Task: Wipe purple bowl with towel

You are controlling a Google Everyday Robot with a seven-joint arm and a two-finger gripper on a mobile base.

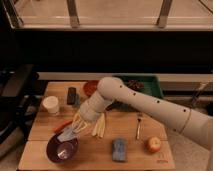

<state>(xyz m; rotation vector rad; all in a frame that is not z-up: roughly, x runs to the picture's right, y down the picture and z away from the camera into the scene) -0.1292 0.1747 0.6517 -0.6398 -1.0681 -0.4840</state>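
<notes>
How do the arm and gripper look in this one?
The arm: smooth white rounded tube segments with bulbous joints and a row of small dark dots along the side; no loose cables visible. The gripper, above the purple bowl: slim pale fingers.

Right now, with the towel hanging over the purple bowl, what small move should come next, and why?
Probably lower the gripper slightly. It is shut on the towel just above the far rim of the purple bowl, and the cloth seems to dangle over the inside rather than press on it, so contact comes before wiping.
</notes>
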